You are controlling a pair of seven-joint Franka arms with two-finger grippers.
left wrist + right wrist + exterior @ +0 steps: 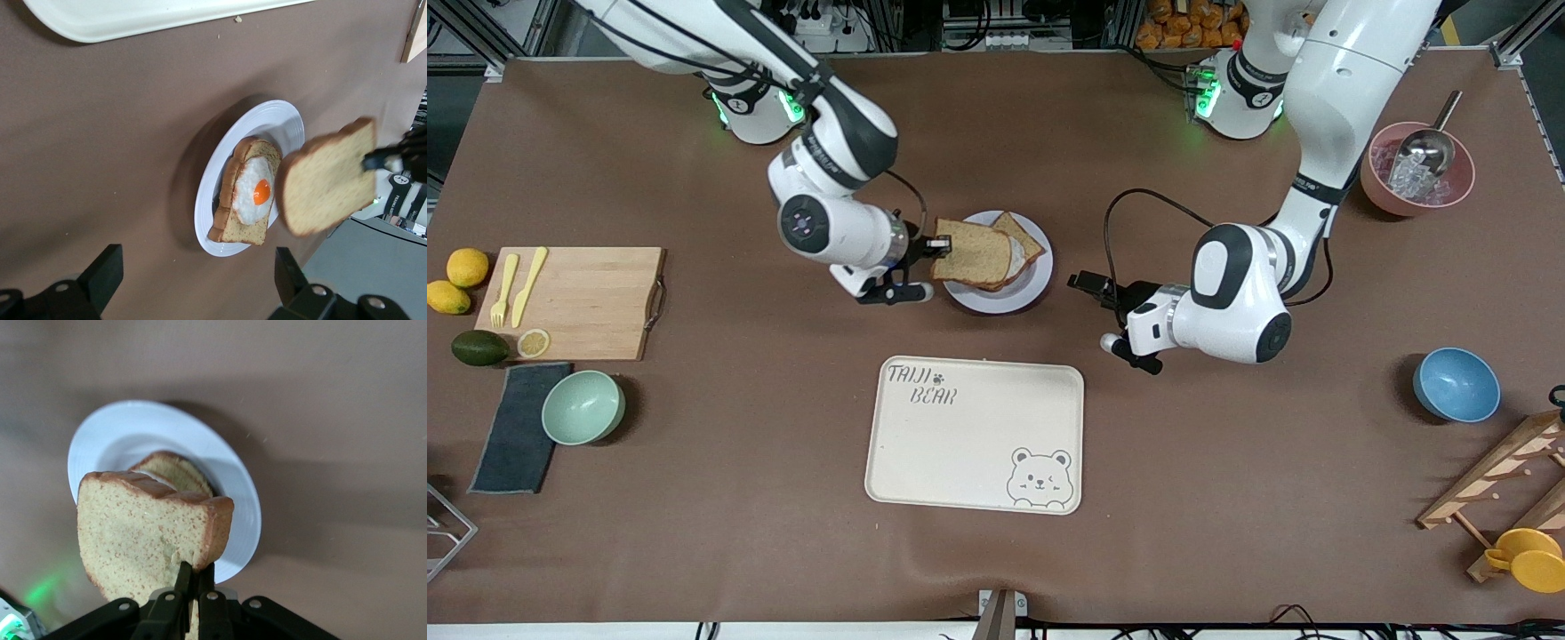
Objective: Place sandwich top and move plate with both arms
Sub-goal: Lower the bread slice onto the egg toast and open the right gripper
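The right gripper (925, 242) is clenched on the crust edge of the sandwich top (971, 252), holding the slice in the air over the plate (1037, 280), above the bread slice bearing a fried egg (254, 192) that lies on it. The plate sits on the table, farther from the front camera than the cream tray (975, 434). The left gripper (1087, 284) hovers low, just beside the plate toward the left arm's end, its fingers spread apart and apparently holding nothing.

Cream bear tray (974, 434), mint bowl (583, 406), blue bowl (1456, 384), cutting board (587, 302), lemons (458, 280), avocado (479, 348).
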